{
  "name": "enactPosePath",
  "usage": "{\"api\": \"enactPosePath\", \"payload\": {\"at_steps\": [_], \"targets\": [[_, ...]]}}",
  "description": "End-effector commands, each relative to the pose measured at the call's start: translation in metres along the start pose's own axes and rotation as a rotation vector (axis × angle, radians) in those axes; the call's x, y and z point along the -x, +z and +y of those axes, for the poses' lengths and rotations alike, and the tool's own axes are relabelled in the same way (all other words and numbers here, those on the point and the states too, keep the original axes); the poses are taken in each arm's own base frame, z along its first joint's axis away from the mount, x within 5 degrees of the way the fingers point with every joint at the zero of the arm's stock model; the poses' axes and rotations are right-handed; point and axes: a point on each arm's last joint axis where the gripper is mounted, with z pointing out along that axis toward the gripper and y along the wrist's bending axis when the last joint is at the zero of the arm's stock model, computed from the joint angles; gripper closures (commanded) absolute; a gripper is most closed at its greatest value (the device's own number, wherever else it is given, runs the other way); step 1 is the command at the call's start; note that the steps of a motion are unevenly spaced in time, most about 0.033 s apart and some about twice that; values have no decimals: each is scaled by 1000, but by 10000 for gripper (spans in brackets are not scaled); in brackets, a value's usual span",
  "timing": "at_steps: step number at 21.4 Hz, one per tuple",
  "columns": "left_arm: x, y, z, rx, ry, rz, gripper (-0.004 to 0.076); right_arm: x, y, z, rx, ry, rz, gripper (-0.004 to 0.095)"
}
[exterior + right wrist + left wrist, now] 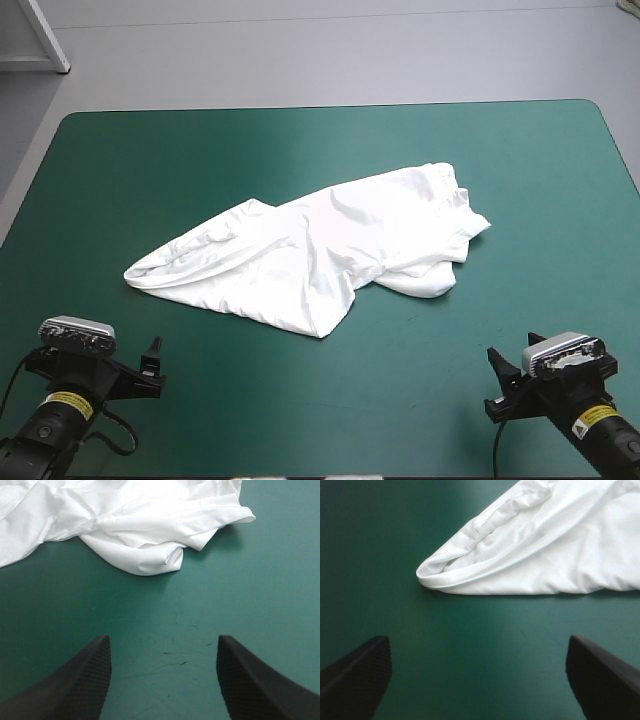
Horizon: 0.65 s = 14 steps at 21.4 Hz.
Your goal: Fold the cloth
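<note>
The left arm (60, 408) sits low at the tabletop's (320, 420) near left corner and the right arm (588, 422) at its near right corner, both aimed toward the far edge. The left gripper (477, 641) is spread wide, its black fingers (360, 677) well apart with nothing between them. The right gripper (162, 639) is parted too, somewhat less widely, and grips nothing.

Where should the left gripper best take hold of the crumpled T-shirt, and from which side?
Probably the pointed left end of the T-shirt, coming from the table's near edge: its stacked folds taper to a rounded tip on the teal-green cover, ahead of the open left gripper.
</note>
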Motion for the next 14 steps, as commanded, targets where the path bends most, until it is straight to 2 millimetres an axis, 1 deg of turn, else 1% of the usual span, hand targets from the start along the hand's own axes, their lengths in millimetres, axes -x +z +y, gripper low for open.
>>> {"api": "enactPosePath", "payload": {"at_steps": [1, 11, 12, 13, 14], "targets": [[16, -4, 2, -1, -6, -90, 42, 14, -2, -2, -16, -26, -83, 332], [16, -4, 1, -11, -24, -88, 42, 13, -2, -2, -17, -26, -79, 332], [17, -5, 0, -19, -38, -89, 42, 15, -3, -2, -16, -25, -77, 331], [20, -6, -1, -40, -97, -72, 42, 20, -7, -2, -15, -25, -71, 332], [26, -6, 0, -50, -142, -49, 42, 28, -10, -2, -14, -25, -62, 332]]}}
